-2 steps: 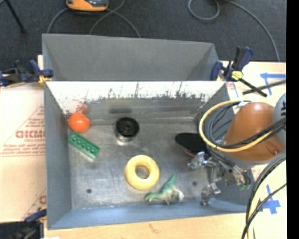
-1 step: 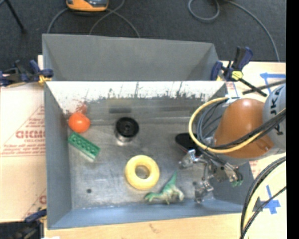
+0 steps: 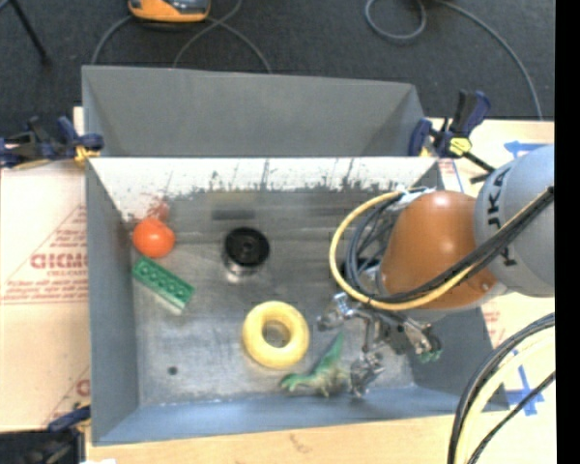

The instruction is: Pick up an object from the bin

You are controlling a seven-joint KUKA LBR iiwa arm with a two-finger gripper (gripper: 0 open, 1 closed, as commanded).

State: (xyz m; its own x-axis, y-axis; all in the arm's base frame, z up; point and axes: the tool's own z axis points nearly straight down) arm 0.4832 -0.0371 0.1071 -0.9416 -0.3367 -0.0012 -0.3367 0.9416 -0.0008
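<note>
My gripper (image 3: 360, 373) is low in the bin's front right part, its metal fingers reaching down beside a green toy dinosaur (image 3: 319, 375) that lies on the floor near the front wall. The dinosaur's right end touches or lies under the fingertips. A yellow ring (image 3: 275, 334) sits just left of the dinosaur, apart from the fingers.
A black round cap (image 3: 245, 247) stands in the bin's middle. An orange ball (image 3: 154, 239) and a green toy brick (image 3: 161, 284) lie by the left wall. The arm's orange cover and cables hang over the bin's right side.
</note>
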